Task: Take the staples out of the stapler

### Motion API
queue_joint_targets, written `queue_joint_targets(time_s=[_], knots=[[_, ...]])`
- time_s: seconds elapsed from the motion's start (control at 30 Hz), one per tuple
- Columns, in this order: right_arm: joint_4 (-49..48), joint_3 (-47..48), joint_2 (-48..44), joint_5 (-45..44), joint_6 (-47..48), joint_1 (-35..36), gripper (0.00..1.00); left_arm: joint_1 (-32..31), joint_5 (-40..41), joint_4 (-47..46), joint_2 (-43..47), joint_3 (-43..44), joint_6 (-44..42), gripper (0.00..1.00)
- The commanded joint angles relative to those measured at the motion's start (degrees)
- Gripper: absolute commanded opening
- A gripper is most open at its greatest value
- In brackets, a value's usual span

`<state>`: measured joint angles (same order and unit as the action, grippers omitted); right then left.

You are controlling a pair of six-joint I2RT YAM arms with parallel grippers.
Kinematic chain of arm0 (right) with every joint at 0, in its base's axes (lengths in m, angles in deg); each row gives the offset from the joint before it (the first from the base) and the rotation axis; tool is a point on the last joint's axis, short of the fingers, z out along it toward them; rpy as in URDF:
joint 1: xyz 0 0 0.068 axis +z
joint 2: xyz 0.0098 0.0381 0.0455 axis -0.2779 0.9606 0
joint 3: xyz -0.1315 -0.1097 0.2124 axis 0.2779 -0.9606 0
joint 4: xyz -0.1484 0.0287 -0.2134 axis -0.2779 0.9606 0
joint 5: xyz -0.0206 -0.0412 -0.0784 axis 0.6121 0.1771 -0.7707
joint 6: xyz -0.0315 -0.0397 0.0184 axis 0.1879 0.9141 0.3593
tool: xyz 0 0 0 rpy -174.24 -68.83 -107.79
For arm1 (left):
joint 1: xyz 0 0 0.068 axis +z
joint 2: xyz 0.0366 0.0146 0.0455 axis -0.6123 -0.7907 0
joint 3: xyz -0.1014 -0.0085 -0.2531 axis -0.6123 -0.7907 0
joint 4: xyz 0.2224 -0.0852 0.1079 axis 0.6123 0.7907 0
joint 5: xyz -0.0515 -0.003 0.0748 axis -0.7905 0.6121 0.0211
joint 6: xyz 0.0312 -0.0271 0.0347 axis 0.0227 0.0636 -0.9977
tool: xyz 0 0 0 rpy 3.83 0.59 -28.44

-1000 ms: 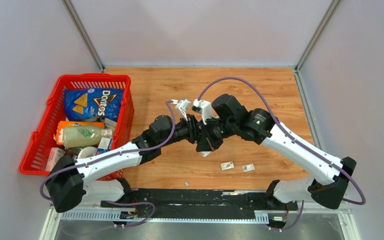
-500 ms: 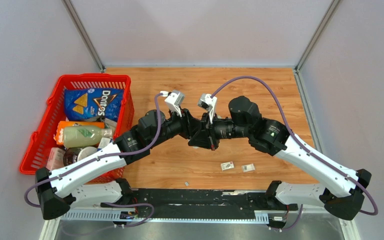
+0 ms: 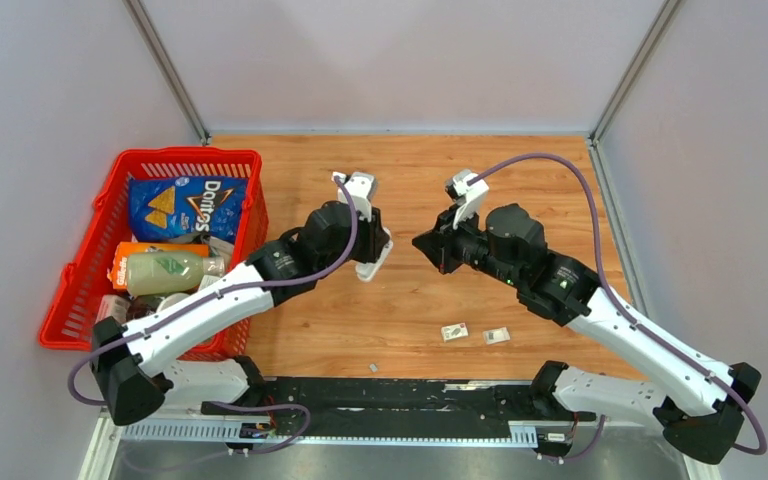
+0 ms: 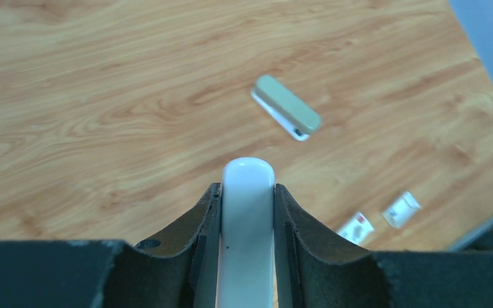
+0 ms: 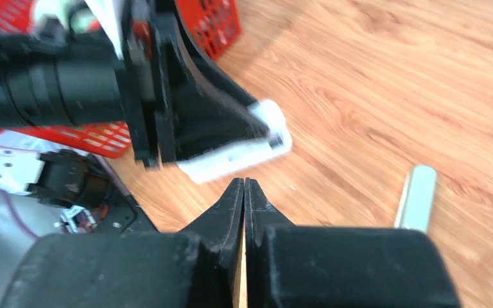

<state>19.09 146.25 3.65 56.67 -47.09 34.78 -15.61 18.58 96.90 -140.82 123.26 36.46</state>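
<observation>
Near the front edge of the bench [image 3: 300, 170] lay two small packets [image 3: 454, 332]. Beyond them one green-and-white stapler-like object [image 4: 287, 115] lay flat, long axis diagonal in the left wrist view. Above it the left end effector [image 4: 247, 190] gripped the white stapler [image 4: 248, 218], long axis along the fingers, rounded end pointing down toward the bench. Whether staples remained inside could not be told. The right end effector [image 5: 244, 185] was closed and empty.

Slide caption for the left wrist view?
Left gripper clamps the white stapler above the wooden table; a green-and-white oblong piece and two small packets lie beyond.
</observation>
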Motion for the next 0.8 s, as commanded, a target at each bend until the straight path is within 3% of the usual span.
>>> queue_joint_targets(time_s=[0.0,0.23,0.47,0.53,0.77], knots=[[1.63,-3.95,-1.92,-9.86,-3.64,0.15,0.06,5.1,4.35,-0.61,-1.86,3.36,-3.05,0.0],[2.24,-11.68,-2.19,-15.22,-9.8,0.06,0.1,16.43,1.02,-4.21,-7.66,4.86,-2.79,0.0],[0.84,-17.05,-3.51,-15.41,-13.84,0.06,0.29,21.54,0.23,-10.79,-16.7,7.76,-7.01,0.0],[0.4,-18.19,-4.03,-14.88,-13.76,-0.03,0.41,22.33,0.22,-12.99,-20.29,8.46,-7.62,0.0],[-0.65,-20.83,-5.79,-12.34,-13.49,-0.03,0.64,23.92,1.36,-18.01,-32.78,11.63,-6.93,0.0]])
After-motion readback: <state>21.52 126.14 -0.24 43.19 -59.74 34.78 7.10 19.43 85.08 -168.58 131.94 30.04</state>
